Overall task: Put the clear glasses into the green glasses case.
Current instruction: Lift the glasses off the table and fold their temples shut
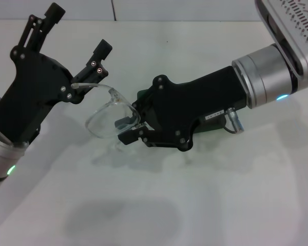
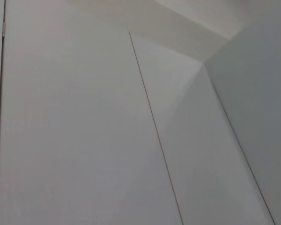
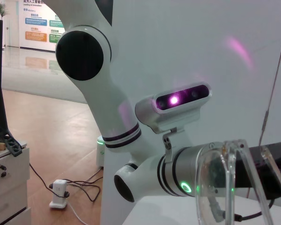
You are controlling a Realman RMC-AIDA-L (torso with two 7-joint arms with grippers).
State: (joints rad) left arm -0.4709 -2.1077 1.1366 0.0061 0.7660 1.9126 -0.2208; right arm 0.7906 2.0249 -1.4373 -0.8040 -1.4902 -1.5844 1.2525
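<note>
The clear glasses (image 1: 109, 117) hang above the white table (image 1: 205, 200) at the centre of the head view. My right gripper (image 1: 127, 130) is shut on the edge of their lens. One thin temple arm runs up to the lower finger of my left gripper (image 1: 78, 31), which stands open at the upper left. The green glasses case (image 1: 142, 96) lies mostly hidden behind my right gripper, with only dark green slivers showing. In the right wrist view the clear glasses (image 3: 225, 183) fill the near corner. The left wrist view shows only white surfaces.
In the right wrist view the left arm (image 3: 107, 93) and its wrist camera (image 3: 178, 101) stand behind the glasses, with room floor and cables beyond. A seam (image 1: 113, 9) runs across the table's far edge.
</note>
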